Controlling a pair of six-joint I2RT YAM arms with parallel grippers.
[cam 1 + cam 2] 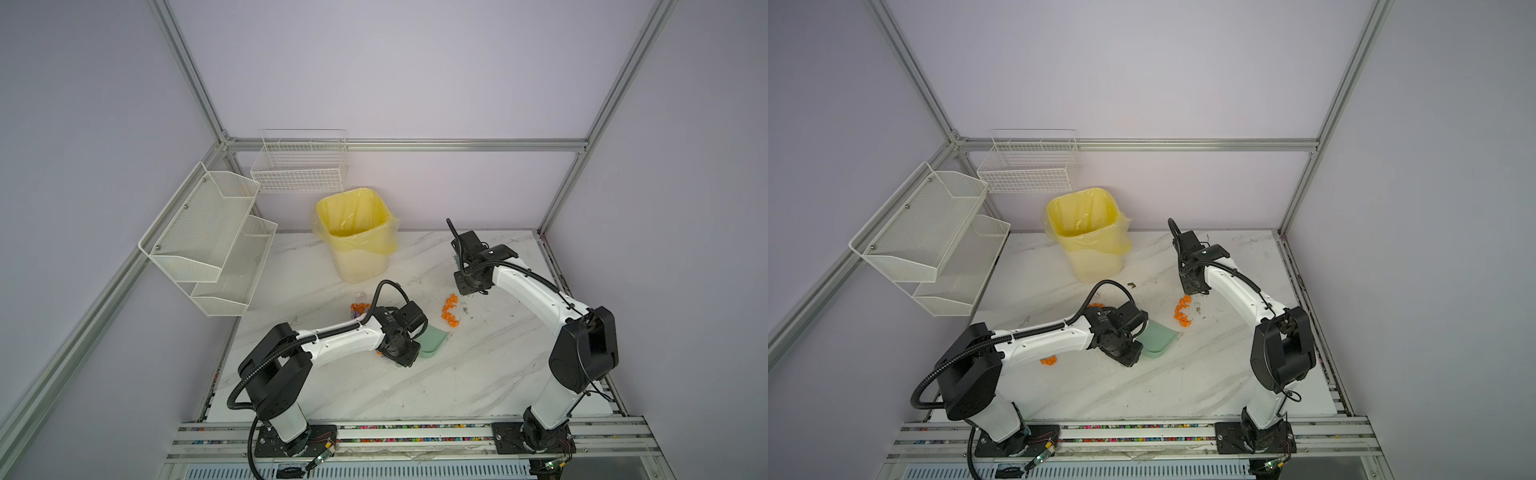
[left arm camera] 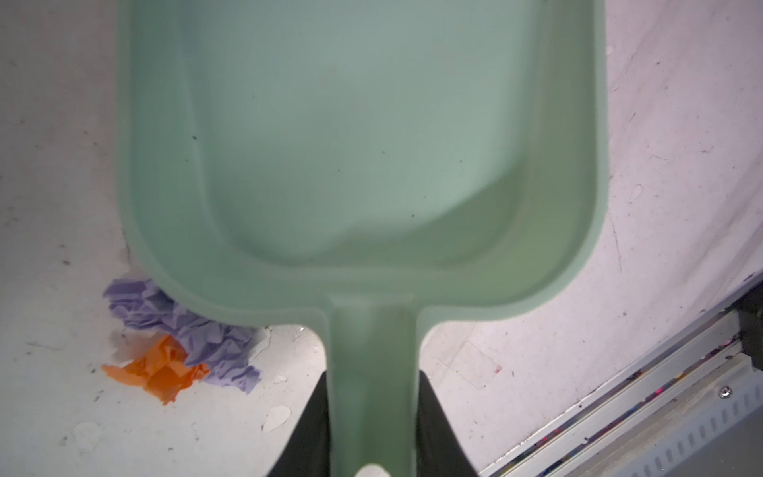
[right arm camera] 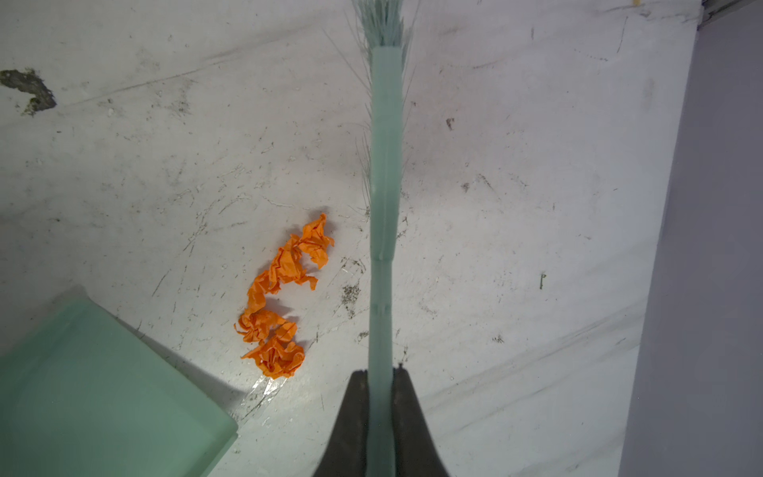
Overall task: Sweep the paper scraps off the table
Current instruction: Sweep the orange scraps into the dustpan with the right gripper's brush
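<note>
Clamping one dustpan (image 2: 363, 144) by its handle in the left jaws, one brush (image 3: 386, 165) in the right jaws. Leaving paper scraps (image 1: 450, 311) lying in four clusters on the desk (image 1: 478, 374), one orange row between dustpan and brush.

Both top views overlook the table (image 1: 478, 374); wrist views seemingly sit close.

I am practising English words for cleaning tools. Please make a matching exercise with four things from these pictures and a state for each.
1 dustpan
2 brush
3 bin
4 orange paper scraps

A lined with a yellow bag
B held by the right gripper
C lying loose on the table
D held by the left gripper

Pairs: 1-D, 2-B, 3-A, 4-C.
</note>
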